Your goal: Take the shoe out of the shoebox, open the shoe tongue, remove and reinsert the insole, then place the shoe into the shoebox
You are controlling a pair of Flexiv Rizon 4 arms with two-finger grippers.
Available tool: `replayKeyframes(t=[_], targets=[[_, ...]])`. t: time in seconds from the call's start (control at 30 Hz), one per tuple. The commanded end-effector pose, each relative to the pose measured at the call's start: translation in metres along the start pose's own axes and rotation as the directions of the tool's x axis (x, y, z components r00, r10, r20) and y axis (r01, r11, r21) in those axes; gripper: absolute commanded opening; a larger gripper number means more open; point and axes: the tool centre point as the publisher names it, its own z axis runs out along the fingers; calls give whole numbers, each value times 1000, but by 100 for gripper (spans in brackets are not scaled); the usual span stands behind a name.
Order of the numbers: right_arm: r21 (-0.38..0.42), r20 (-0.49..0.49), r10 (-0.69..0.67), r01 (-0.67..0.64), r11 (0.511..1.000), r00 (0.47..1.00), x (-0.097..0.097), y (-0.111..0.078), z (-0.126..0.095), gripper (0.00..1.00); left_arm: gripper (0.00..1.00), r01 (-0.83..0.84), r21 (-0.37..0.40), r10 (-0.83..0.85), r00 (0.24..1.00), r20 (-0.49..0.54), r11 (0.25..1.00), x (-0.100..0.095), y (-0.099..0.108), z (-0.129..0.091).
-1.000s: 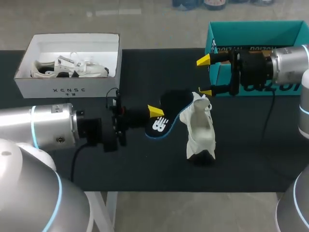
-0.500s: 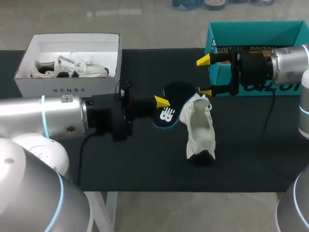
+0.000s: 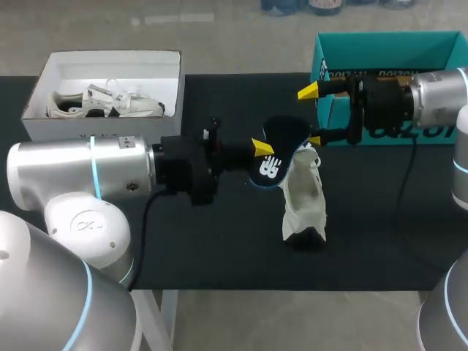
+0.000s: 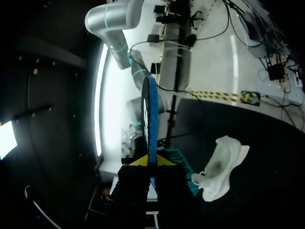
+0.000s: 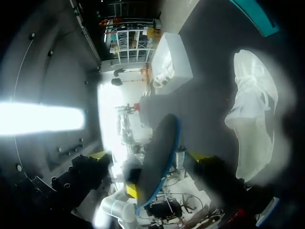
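A white shoe [image 3: 303,197] stands on the black table [image 3: 219,248], its opening turned up towards the arms. My left gripper [image 3: 263,149] is shut on a black insole [image 3: 273,162] with a blue rim, held in the air just above and left of the shoe's opening. The left wrist view shows that insole [image 4: 151,119] edge-on between the yellow tips, with the shoe [image 4: 221,167] beside it. My right gripper [image 3: 311,115] stands open in front of the teal shoebox [image 3: 387,51], holding nothing. From the right wrist, the insole [image 5: 159,157] hangs between its spread fingers.
A white box [image 3: 102,131] holding another white shoe [image 3: 102,102] sits at the table's back left. The teal shoebox stands at the back right, behind my right gripper. Bare black table lies in front of the shoe.
My left arm has carried the insole to the right and a little farther back, up to the shoe's opening and the right gripper. The right arm and the shoe have stayed put.
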Motion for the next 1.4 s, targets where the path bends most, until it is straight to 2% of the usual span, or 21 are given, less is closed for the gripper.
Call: replayKeyframes(t=[0.03, 0.23, 0.8, 0.87, 0.9, 0.93, 1.03, 1.23, 1.37, 1.4], targets=[[-4, 0, 0, 0, 1000, 1000, 0, -1, 1, 100, 0, -12, -10, 12, 1000, -8, 1000, 0, 7, 43], [-4, 0, 0, 0, 1000, 1000, 0, -1, 1, 100, 0, -24, -29, 23, 1000, -16, 999, 3, 13, 54], [-4, 0, 0, 0, 1000, 1000, 0, -1, 1, 99, 0, -25, -100, 25, 1000, -7, 995, 3, 26, 61], [-4, 0, 0, 0, 1000, 1000, 0, -1, 1, 89, 0, -24, -102, 24, 1000, -7, 994, 4, 27, 60], [-4, 0, 0, 0, 1000, 1000, 0, -1, 1, 78, 0, -23, -104, 22, 1000, -7, 994, 4, 27, 59], [-4, 0, 0, 0, 1000, 1000, 0, -1, 1, 49, 0, -22, -106, 21, 1000, -8, 994, 5, 27, 58], [-4, 0, 0, 0, 1000, 1000, 0, -1, 1, 37, 0, -16, -116, 15, 1000, -6, 993, 7, 28, 54], [-4, 0, 0, 0, 1000, 1000, 0, -1, 1, 33, 0, -8, -136, 8, 1000, 3, 991, 9, 30, 45], [-4, 0, 0, 0, 1000, 1000, 0, -1, 1, 0, 0, -5, -143, 6, 1000, 8, 990, 9, 31, 44], [-4, 0, 0, 0, 1000, 1000, 0, -1, 1, 0, 0, -4, -143, 5, 1000, 9, 990, 9, 31, 44]])
